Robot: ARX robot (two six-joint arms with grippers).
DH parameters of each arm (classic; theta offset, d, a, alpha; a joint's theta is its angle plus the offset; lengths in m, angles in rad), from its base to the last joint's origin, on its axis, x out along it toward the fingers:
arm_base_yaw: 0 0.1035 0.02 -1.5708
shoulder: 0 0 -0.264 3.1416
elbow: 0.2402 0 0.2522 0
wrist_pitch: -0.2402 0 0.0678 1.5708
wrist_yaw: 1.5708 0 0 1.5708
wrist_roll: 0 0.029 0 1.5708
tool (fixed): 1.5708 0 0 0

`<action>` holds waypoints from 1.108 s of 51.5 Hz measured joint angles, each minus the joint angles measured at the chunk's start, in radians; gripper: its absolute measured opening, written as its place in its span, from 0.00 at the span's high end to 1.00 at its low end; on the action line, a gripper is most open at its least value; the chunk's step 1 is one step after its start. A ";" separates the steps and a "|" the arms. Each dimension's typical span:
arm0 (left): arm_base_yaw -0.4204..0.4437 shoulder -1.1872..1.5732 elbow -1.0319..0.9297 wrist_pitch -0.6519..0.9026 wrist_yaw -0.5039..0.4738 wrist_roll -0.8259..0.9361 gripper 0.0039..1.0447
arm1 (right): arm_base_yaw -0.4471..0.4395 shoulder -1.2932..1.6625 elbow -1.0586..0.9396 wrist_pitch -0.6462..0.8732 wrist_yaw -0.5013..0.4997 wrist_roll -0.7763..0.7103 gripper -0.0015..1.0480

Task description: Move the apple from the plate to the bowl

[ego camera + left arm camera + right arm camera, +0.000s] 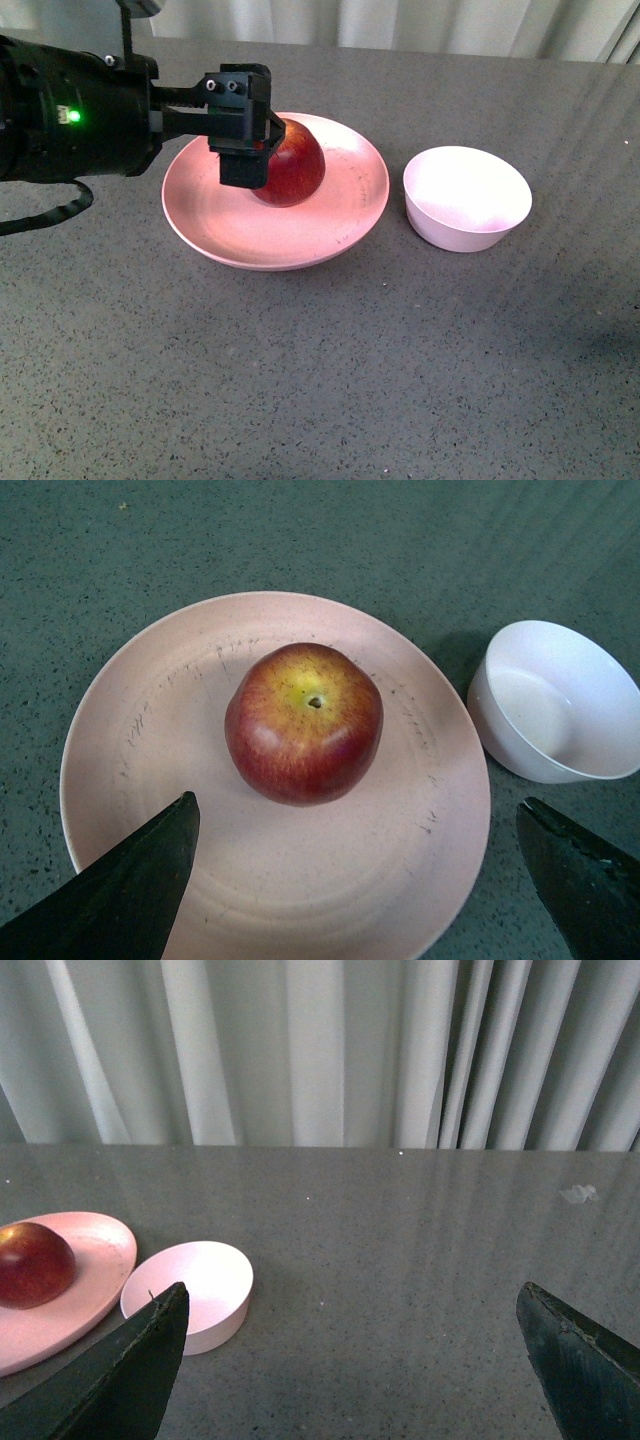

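Left gripper (247, 140) is spread wide with nothing in it. From its wrist cam you can see both dark fingers (135, 885) sitting far apart, one on each side of the apple (303, 723), and neither looks like it's touching. From the front it hangs right over the apple's left shoulder and covers part of it, so contact is hard to judge from that angle.

The apple sits on the plate (340, 225), a bit back of centre, stem end up with the yellow patch around it and dark red everywhere else. The plate has some faint scuff marks around the inside.

The bowl (450, 235) is just off the plate's right side. They're close but not touching, there's a thin strip of grey speckled table (300, 380) between them. Nothing inside it.

Right gripper (350, 1295) only shows up on its own wrist cam. It's also wide open, holding nothing, over bare table well off to the right of the bowl, with pale curtains (320, 1050) at the back.
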 joint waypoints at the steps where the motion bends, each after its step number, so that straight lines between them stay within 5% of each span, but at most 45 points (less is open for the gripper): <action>1: -0.001 0.011 0.010 0.000 -0.003 0.000 0.08 | 0.000 0.000 0.000 0.000 0.000 0.000 0.09; 57: -0.034 0.356 0.374 -0.152 -0.062 0.016 0.08 | 0.000 0.000 0.000 0.000 0.000 0.000 0.09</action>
